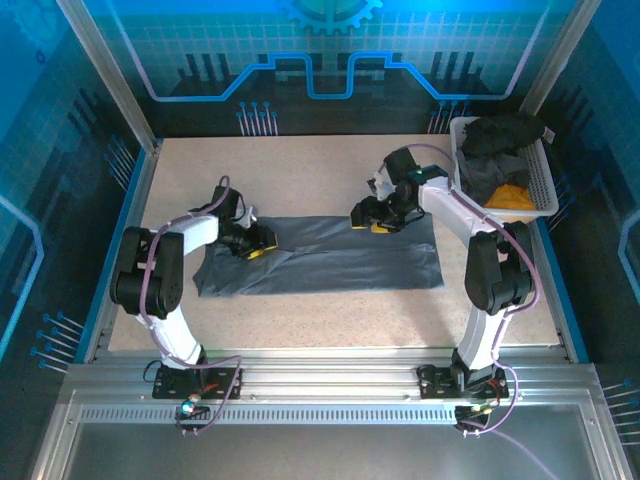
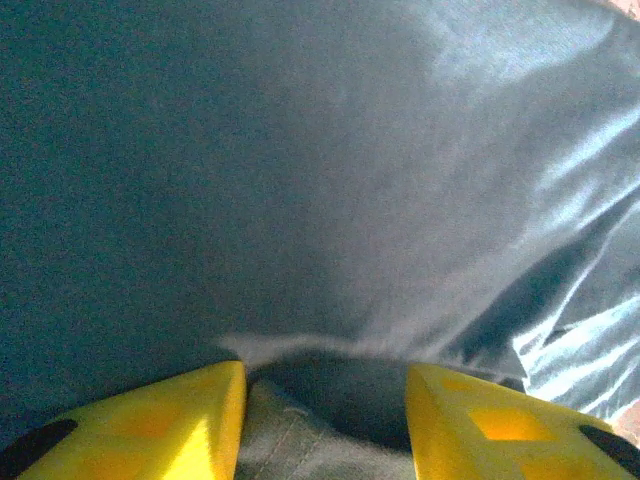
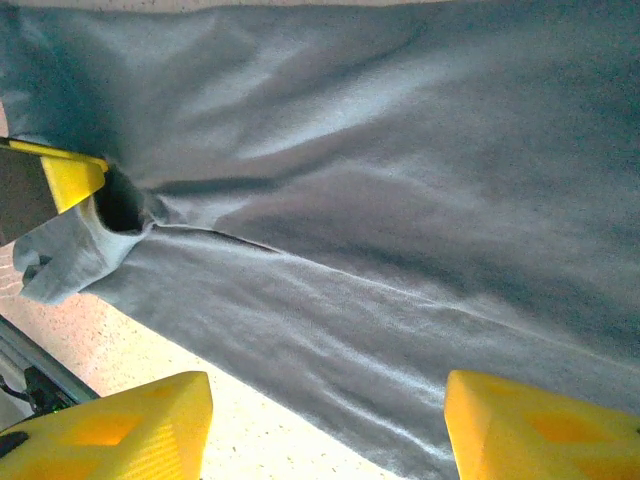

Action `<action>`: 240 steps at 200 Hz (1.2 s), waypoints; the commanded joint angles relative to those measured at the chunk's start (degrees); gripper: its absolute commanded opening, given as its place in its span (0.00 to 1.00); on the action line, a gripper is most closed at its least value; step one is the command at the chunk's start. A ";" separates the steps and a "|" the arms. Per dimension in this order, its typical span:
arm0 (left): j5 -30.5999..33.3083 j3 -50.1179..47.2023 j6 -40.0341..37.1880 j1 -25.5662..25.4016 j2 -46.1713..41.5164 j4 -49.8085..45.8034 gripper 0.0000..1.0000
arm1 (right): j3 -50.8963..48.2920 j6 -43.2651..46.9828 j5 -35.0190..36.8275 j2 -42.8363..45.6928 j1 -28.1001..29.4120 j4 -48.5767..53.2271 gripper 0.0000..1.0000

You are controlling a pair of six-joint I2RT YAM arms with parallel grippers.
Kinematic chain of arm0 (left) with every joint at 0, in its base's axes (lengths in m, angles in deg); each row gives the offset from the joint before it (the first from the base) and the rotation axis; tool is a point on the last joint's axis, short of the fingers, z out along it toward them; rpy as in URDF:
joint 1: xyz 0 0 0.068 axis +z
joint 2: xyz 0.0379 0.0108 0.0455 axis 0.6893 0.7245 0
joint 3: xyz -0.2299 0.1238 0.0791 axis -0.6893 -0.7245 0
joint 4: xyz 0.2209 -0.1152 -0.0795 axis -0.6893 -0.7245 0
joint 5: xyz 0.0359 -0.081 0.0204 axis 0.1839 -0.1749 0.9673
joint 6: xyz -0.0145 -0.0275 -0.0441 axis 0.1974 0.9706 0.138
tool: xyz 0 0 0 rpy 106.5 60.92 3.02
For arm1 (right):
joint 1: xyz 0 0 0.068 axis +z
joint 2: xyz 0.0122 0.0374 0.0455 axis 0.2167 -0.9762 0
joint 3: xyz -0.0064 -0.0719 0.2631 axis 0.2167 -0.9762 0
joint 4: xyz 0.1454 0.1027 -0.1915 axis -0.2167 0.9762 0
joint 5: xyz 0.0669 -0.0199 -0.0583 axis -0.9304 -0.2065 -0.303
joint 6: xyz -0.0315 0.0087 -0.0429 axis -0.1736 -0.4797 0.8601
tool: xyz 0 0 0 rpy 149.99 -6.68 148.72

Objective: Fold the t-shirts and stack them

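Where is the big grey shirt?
In the top view, the big grey shirt lies spread across the middle of the table, left of the white basket.

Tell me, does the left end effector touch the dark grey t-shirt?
Touching. Left wrist view: the dark grey t-shirt bunches between the left end effector's fingers, against them.

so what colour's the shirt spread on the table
The shirt is plain dark slate grey, clearest in the top external view.
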 commanded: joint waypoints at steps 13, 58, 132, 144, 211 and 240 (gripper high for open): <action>-2.28 -1.73 3.43 -2.36 -5.04 -2.12 0.40 | 0.83 -0.64 -1.15 0.67 0.45 0.11 0.63; -0.77 -6.04 9.82 -6.34 -8.36 -3.46 0.27 | -0.46 -1.17 -1.09 0.71 0.48 -1.02 0.63; -2.88 -10.21 22.81 -12.58 -14.13 -2.69 0.24 | -2.03 -0.76 -0.57 1.59 -0.11 -1.47 0.62; 2.27 -8.22 21.29 -11.05 -17.42 -7.46 0.39 | -2.63 -0.81 -0.58 2.07 -0.21 -1.73 0.62; 6.16 3.68 -4.26 1.83 -7.49 -12.38 0.59 | -4.64 1.65 -4.87 3.86 0.82 -3.90 0.66; 2.97 7.45 -11.85 1.83 -1.90 -13.04 0.59 | -4.37 2.36 -5.39 4.42 0.92 -3.21 0.66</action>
